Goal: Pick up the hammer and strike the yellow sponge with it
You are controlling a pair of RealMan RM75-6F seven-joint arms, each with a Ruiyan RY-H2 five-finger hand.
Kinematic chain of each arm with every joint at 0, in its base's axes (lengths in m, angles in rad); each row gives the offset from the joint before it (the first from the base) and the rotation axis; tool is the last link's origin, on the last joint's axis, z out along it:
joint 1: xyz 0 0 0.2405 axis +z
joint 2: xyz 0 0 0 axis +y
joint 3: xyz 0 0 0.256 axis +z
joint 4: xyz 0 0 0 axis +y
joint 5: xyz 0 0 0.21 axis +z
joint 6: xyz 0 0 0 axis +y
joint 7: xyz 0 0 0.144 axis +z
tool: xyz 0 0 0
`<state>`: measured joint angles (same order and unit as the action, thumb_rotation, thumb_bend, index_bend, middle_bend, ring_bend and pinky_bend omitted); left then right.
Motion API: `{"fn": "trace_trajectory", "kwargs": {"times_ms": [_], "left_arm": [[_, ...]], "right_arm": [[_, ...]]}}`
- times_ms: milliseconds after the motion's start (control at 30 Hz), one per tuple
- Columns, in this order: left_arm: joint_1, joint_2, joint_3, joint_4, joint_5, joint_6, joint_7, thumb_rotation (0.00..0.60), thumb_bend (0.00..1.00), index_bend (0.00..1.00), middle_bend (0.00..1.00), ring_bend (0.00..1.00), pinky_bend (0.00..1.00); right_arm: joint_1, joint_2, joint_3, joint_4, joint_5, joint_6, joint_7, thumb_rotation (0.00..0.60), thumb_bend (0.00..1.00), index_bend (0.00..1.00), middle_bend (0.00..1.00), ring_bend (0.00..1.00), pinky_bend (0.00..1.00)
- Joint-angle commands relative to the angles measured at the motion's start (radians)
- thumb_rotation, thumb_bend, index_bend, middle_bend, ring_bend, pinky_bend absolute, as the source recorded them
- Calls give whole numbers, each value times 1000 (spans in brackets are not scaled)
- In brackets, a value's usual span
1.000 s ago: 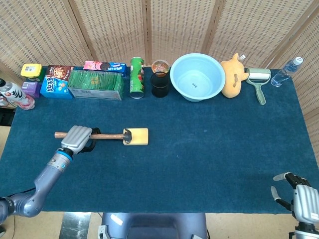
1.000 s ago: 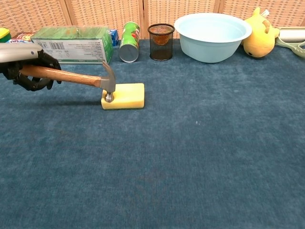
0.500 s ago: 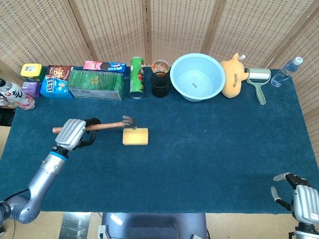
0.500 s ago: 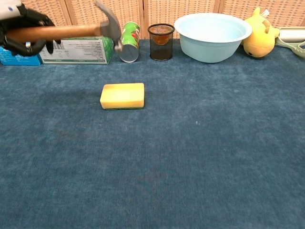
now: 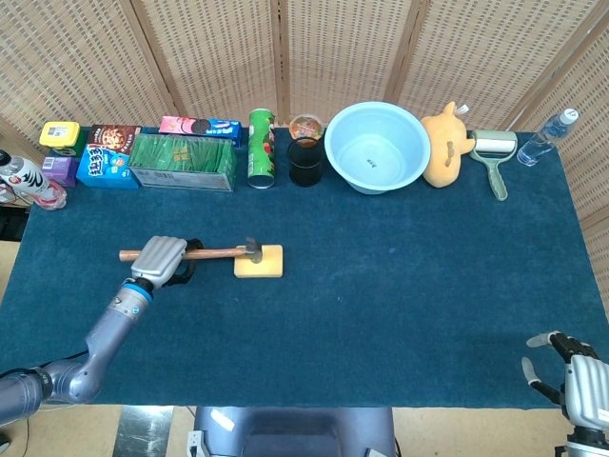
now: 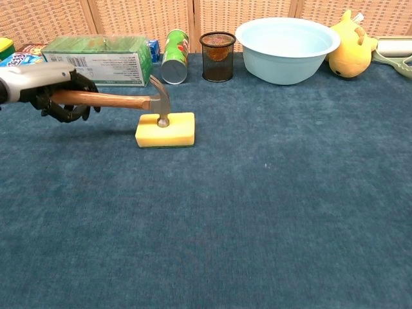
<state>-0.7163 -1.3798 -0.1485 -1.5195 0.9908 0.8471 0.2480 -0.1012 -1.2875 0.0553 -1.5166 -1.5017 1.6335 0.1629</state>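
Note:
My left hand (image 5: pixel 164 260) (image 6: pixel 55 94) grips the wooden handle of the hammer (image 5: pixel 211 253) (image 6: pixel 116 101). The handle lies nearly level and points right. The steel hammer head (image 6: pixel 160 106) presses down on the back part of the yellow sponge (image 5: pixel 265 261) (image 6: pixel 172 130), which lies flat on the blue cloth left of the middle. My right hand (image 5: pixel 577 379) hovers at the table's front right corner, fingers spread, holding nothing; the chest view does not show it.
Along the back edge stand snack boxes (image 5: pixel 108 152), a green box (image 5: pixel 183 161) (image 6: pixel 102 59), a green can (image 5: pixel 261 148) (image 6: pixel 174 56), a black mesh cup (image 5: pixel 305 159) (image 6: pixel 217 56), a light blue bowl (image 5: pixel 411 133) (image 6: pixel 317 56), a yellow plush toy (image 5: pixel 445 146) (image 6: pixel 351 51), a lint roller (image 5: pixel 495 155) and a bottle (image 5: pixel 547 137).
The hammer was lifted off the sponge, then swung back down. Its head now presses the sponge again, a little further right than a second ago.

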Motion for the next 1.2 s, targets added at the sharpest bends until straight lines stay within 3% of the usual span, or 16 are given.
{"fn": "trace_trajectory", "kwargs": {"times_ms": [33, 100, 200, 433, 700, 833, 900, 967, 1067, 1133, 1200], "left_arm": [[-9, -7, -14, -33, -13, 34, 9, 600, 678, 495, 489, 572, 702], [25, -28, -43, -41, 69, 129, -79, 600, 678, 495, 490, 571, 703], [64, -36, -47, -33, 177, 205, -201, 600, 676, 495, 490, 571, 702], [100, 74, 40, -81, 309, 135, -371, 600, 669, 495, 490, 572, 702], [124, 101, 110, -88, 300, 72, -346, 600, 646, 495, 490, 571, 680], [127, 80, 116, -67, 296, 76, -305, 600, 631, 495, 490, 566, 577], [131, 63, 114, -50, 303, 94, -282, 600, 606, 495, 490, 519, 506], [135, 51, 115, -36, 308, 109, -259, 600, 527, 491, 482, 413, 421], [136, 49, 120, -30, 294, 105, -217, 600, 339, 343, 350, 202, 263], [137, 51, 120, -34, 269, 101, -175, 600, 232, 91, 200, 68, 160], [146, 49, 115, -39, 258, 120, -155, 600, 191, 3, 138, 16, 132]], "right_arm": [[0, -1, 0, 1, -2, 2, 0, 600, 371, 472, 460, 427, 357], [-1, -2, 0, 0, -4, 3, -1, 600, 372, 472, 460, 427, 357], [-1, -2, 0, -1, -6, 5, -1, 600, 370, 472, 461, 426, 357], [5, -7, -1, -4, -13, -4, -9, 600, 370, 472, 461, 426, 357], [14, -8, -3, -14, -24, -12, -24, 600, 370, 472, 461, 426, 357], [15, -9, -5, -16, -29, -12, -27, 600, 370, 471, 461, 426, 357], [15, -10, -6, -16, -30, -10, -26, 600, 370, 471, 461, 427, 357], [14, -11, -6, -15, -30, -8, -25, 600, 370, 471, 461, 427, 357], [11, -10, -6, -14, -29, -5, -23, 600, 370, 472, 460, 427, 357], [11, -8, -6, -14, -32, -1, -22, 600, 370, 472, 460, 427, 357], [14, -7, -6, -16, -36, -2, -23, 600, 369, 472, 461, 427, 357]]}}
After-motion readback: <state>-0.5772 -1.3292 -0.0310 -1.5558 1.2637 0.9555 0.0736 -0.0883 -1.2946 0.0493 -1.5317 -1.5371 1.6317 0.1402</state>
